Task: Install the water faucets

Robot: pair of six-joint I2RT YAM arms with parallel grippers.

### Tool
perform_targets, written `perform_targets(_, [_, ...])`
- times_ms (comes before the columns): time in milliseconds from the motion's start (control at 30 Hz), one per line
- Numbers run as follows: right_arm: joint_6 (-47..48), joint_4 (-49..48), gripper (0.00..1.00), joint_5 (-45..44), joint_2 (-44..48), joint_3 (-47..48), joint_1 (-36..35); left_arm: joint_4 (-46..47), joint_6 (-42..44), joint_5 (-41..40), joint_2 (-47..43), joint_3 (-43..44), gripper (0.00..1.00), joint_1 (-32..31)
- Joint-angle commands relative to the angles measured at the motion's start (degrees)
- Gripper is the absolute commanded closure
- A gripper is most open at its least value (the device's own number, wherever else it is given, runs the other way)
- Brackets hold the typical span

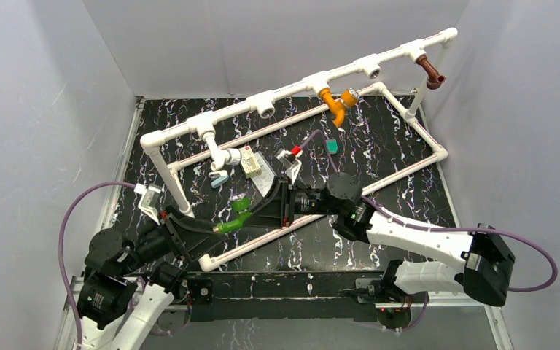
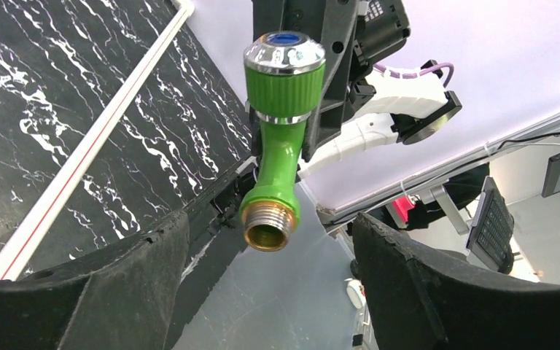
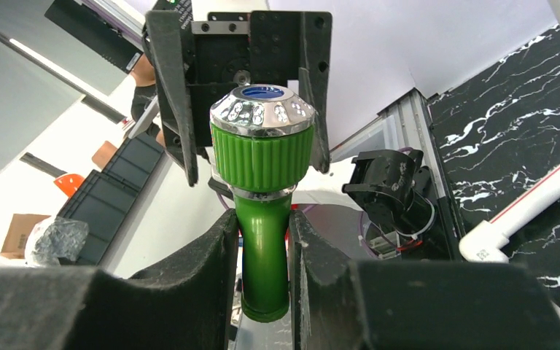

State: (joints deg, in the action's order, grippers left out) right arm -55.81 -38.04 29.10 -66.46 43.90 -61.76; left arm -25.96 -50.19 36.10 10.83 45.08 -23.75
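Right gripper (image 3: pixel 262 222) has the bright green plastic faucet (image 3: pixel 262 157) pinched tight, both black fingers (image 3: pixel 197 284) pressed against the green neck just below the ribbed round knob with its chrome cap and blue centre. The faucet is up in the air, clear of the black, white-veined marbled worktop (image 1: pixel 386 171), above the near rail of the white plastic pipe frame (image 1: pixel 292 89) and roughly midway between the two arms. From the left wrist, the brass threaded end (image 2: pixel 266 227) faces the camera. The left gripper (image 2: pixel 270 233) is spread wide, with one padded finger (image 2: pixel 117 292) on each side of that thread and neither touching it. The same gripper shows head-on behind the knob in the right wrist view, jaws well apart. Up on the frame's raised long pipe, an orange plastic faucet (image 1: pixel 333 102) sits in a tee right of centre with its spout turned down. A brown faucet (image 1: pixel 430 71) hangs at the far right end, and a white faucet (image 1: pixel 226 157) hangs under the leftmost tee. One open tee socket (image 1: pixel 266 111) gapes between the white and orange faucets, and another tee socket (image 1: pixel 372 71) between the orange and the brown. A small flat teal piece (image 1: pixel 332 146) lies on the worktop inside the frame — just below the orange faucet in the overhead view.
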Motion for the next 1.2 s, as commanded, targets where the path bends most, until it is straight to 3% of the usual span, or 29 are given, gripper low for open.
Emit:
perform_targets(0, [-1.3,-6.5,0.99,1.6,-1.8,4.7,-1.0,0.1,-1.8,0.2,-0.4,-0.9,0.21,-0.2])
perform_targets(200, [-1.2,-5.7,0.99,0.8,-4.5,6.2,-2.2,0.9,-2.3,0.5,0.5,-0.6,0.26,-0.2])
perform_targets(433, [-1.2,-4.8,0.99,-0.7,-5.4,6.9,-2.7,1.4,-2.0,1.7,0.5,-1.3,0.41,-0.2])
perform_targets(700, [-2.0,-4.8,0.99,-0.5,-6.0,6.5,-2.9,2.7,-2.2,2.1,1.3,-1.8,0.69,-0.2])
perform_targets(800, [-2.6,-5.5,0.99,-0.3,-6.4,5.9,-2.9,3.4,-2.3,2.2,1.3,-2.2,1.00,-0.1])
perform_targets(967, [-3.0,-5.8,0.99,-0.6,-6.0,4.6,-3.0,4.2,-2.7,1.7,0.6,-2.5,1.00,-0.2])
perform_targets(1167, [-1.9,-4.6,0.63,-1.6,-4.4,3.8,-3.0,5.0,-3.8,1.9,0.2,-2.5,1.00,-0.1])
